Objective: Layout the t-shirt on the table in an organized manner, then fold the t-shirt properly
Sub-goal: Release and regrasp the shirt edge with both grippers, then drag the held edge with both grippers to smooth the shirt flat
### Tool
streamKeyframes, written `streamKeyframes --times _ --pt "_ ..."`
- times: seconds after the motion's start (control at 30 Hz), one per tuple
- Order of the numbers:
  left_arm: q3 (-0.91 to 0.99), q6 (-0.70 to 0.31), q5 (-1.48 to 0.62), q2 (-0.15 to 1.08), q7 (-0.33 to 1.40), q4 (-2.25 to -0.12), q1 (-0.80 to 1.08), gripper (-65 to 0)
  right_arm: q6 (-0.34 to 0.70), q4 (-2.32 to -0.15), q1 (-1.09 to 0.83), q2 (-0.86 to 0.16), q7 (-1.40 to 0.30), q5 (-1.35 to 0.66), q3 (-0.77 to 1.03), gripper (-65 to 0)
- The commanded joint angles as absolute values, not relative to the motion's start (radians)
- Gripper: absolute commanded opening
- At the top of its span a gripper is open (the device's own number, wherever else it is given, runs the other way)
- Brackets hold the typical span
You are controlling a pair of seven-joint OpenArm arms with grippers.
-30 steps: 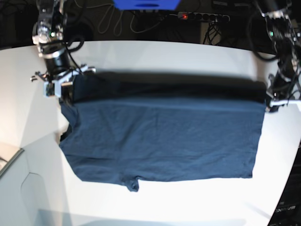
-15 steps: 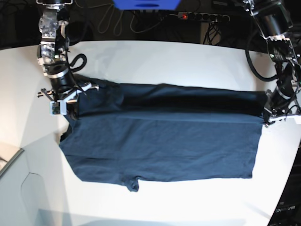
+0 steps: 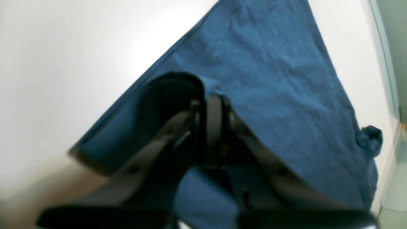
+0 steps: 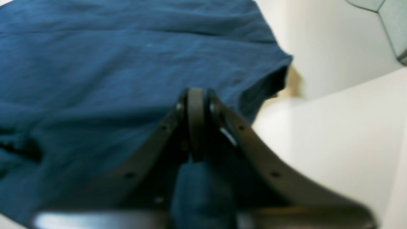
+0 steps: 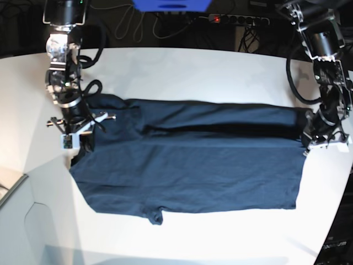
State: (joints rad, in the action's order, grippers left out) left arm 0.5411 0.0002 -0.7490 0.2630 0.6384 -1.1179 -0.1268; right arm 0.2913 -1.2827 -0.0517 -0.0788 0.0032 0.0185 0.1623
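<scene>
Both claws, right claw [image 5: 83, 137] at frame left and left claw [image 5: 315, 141] at frame right, sit pinched on the t-shirt [image 5: 190, 165], jaws nearly together.
The t-shirt lies mid-frame on the white worktop [image 5: 182, 69], its far edge folded forward. You're mid-fold, I judge; next, lay that edge flat and let go.

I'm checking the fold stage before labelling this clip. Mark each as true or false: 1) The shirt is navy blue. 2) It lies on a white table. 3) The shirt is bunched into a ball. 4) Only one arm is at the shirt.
1) True: the t-shirt is navy.
2) True: it rests on the white table.
3) False: it lies spread out, its far edge folded over.
4) False: the left gripper and right gripper sit at opposite ends.
</scene>
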Motion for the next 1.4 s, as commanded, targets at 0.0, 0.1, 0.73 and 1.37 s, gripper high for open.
streamKeyframes --times 0.0,0.1,0.73,1.37 --pt "0.542 -0.007 -0.759 0.282 0.628 -1.133 -0.148 -57.2 0.288 -1.294 -0.035 -0.091 0.031 0.01 0.15 -54.2" --pt "0.542 -0.005 -0.759 0.288 0.628 -1.138 -0.147 -45.4 0.286 -1.311 -0.041 -0.119 0.033 0.048 0.124 -44.9" --pt "0.555 -0.005 -0.759 0.306 0.615 -1.182 0.018 -32.2 0.285 -1.541 -0.305 -0.065 0.033 0.077 0.278 -35.1" --pt "0.544 -0.005 -0.645 0.272 0.498 -1.023 -0.05 -65.0 0.377 -1.399 -0.309 -0.085 0.035 0.079 0.314 -21.7"
